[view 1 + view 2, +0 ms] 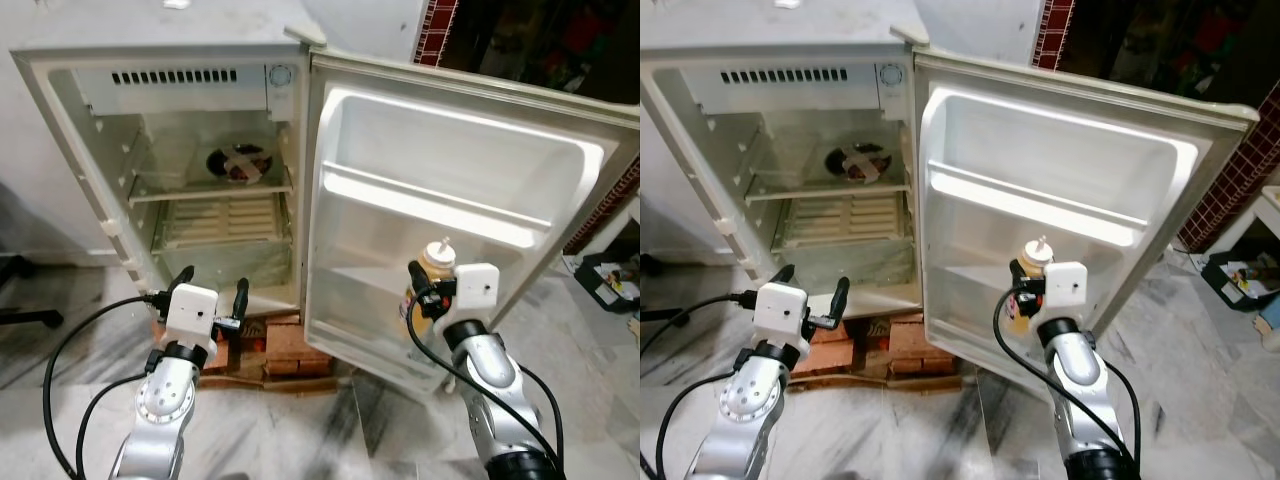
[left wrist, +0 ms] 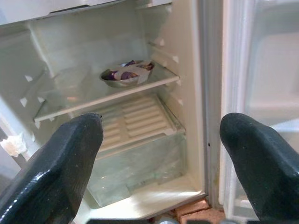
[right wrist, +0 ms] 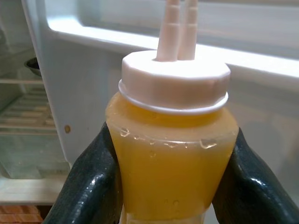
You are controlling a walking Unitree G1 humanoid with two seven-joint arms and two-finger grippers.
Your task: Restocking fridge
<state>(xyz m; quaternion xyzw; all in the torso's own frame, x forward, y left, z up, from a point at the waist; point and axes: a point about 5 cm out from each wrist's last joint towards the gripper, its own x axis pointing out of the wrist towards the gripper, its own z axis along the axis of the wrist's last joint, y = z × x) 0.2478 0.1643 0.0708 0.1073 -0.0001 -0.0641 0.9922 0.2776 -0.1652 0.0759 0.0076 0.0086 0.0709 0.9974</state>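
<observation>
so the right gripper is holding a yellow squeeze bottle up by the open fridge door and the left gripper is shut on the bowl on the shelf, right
Not quite. The left gripper is open and empty, short of the fridge; the left wrist view shows its fingers spread with the bowl sitting untouched on the shelf. The right gripper does hold the yellow squeeze bottle by the open door.

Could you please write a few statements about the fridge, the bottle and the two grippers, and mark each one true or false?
1. The right gripper is shut on a squeeze bottle of yellow liquid. True.
2. The fridge door is closed. False: it stands wide open.
3. A bowl sits on the upper fridge shelf. True.
4. The left gripper holds the bowl. False: it is open with nothing between its fingers, in front of the fridge.
5. The bottle's cap is red. False: it is white.
</observation>
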